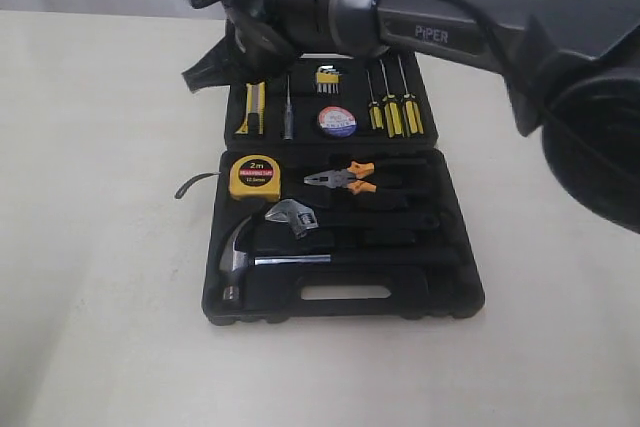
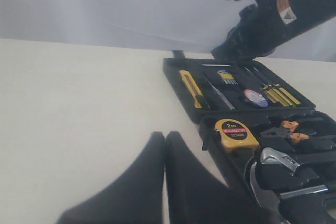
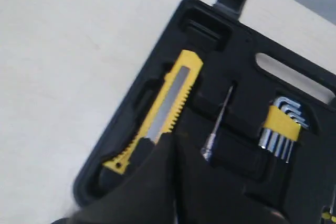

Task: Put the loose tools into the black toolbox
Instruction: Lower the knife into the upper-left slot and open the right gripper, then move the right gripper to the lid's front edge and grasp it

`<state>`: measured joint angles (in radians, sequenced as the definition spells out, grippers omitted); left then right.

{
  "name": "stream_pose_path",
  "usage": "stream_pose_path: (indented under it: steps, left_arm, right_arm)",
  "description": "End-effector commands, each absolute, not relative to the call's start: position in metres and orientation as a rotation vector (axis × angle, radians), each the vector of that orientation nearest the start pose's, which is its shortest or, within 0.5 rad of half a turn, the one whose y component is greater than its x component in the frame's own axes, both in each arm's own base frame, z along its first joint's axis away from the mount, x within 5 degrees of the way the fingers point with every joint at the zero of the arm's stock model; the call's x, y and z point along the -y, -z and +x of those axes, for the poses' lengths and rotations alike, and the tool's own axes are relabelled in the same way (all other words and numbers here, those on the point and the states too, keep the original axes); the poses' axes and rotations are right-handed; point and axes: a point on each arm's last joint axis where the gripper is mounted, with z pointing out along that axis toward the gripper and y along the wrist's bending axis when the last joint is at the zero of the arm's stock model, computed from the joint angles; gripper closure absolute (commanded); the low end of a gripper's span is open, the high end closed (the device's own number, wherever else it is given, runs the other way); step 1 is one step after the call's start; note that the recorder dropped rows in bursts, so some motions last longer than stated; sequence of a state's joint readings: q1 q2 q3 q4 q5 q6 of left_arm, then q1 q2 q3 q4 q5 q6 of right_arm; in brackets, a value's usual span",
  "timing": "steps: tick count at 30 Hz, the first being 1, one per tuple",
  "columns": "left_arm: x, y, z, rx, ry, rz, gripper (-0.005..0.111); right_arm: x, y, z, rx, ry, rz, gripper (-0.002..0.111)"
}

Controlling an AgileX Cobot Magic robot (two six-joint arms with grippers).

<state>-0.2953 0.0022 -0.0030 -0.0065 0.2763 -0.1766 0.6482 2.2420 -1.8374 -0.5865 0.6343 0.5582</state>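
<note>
The black toolbox (image 1: 440, 299) lies open on the table. In its near half sit the yellow tape measure (image 1: 254, 176) and the orange-handled pliers (image 1: 343, 180). Its far half holds the yellow-black utility knife (image 1: 251, 109) and the tape roll (image 1: 337, 122). My right gripper (image 1: 192, 75) reaches across from the right and hangs shut and empty by the box's far left corner. In the right wrist view it (image 3: 175, 144) is just above the knife (image 3: 168, 103). My left gripper (image 2: 165, 139) is shut, holds nothing, and is held up well away from the box and the tape measure (image 2: 235, 134).
A hammer (image 1: 245, 262) and a wrench (image 1: 292, 217) lie in the near half. Yellow-handled screwdrivers (image 1: 392, 112), hex keys (image 1: 328, 77) and a thin metal pick (image 3: 218, 124) sit in the far half. The right arm (image 1: 450, 32) spans the scene above the box.
</note>
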Motion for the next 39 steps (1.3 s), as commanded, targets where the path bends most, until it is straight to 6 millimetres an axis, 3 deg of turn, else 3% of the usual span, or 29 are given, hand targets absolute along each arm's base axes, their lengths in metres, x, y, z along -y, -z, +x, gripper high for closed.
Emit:
stream_pose_path:
  steps: [1, 5, 8, 14, 20, 24, 28, 33, 35, 39]
  left_arm:
    - [0.016, -0.189, 0.052, -1.766, 0.348, 0.109, 0.107]
    - [0.016, -0.189, 0.052, -1.766, 0.348, 0.109, 0.107]
    - [0.016, -0.189, 0.052, -1.766, 0.348, 0.109, 0.107]
    - [0.016, -0.189, 0.052, -1.766, 0.348, 0.109, 0.107]
    - [0.016, -0.189, 0.052, -1.766, 0.348, 0.109, 0.107]
    - [0.016, -0.189, 0.052, -1.766, 0.348, 0.109, 0.107]
    - [0.016, -0.189, 0.052, -1.766, 0.348, 0.109, 0.107]
    - [0.016, -0.189, 0.052, -1.766, 0.348, 0.109, 0.107]
    - [0.016, -0.189, 0.052, -1.766, 0.348, 0.109, 0.107]
    - [0.016, -0.189, 0.052, -1.766, 0.348, 0.109, 0.107]
  right_arm:
    - [-0.294, -0.239, 0.377, -2.190, -0.029, -0.621, 0.109]
    - [-0.285, -0.282, 0.311, -2.064, -0.150, -0.731, 0.109]
    - [-0.271, -0.306, 0.276, -1.977, -0.206, -0.751, 0.109]
    - [-0.216, -0.349, 0.215, -1.865, -0.160, -0.680, 0.109]
    - [-0.165, -0.368, 0.157, -1.776, -0.054, -0.695, 0.109]
    - [-0.134, -0.354, 0.138, -1.834, 0.007, -0.696, 0.109]
    - [-0.125, -0.311, 0.126, -1.978, 0.072, -0.882, 0.109]
    - [-0.129, -0.242, 0.116, -2.041, 0.146, -1.255, 0.109]
    - [-0.135, -0.224, 0.115, -1.996, 0.164, -1.381, 0.106]
    - [-0.153, -0.211, 0.120, -1.915, 0.191, -1.499, 0.084]
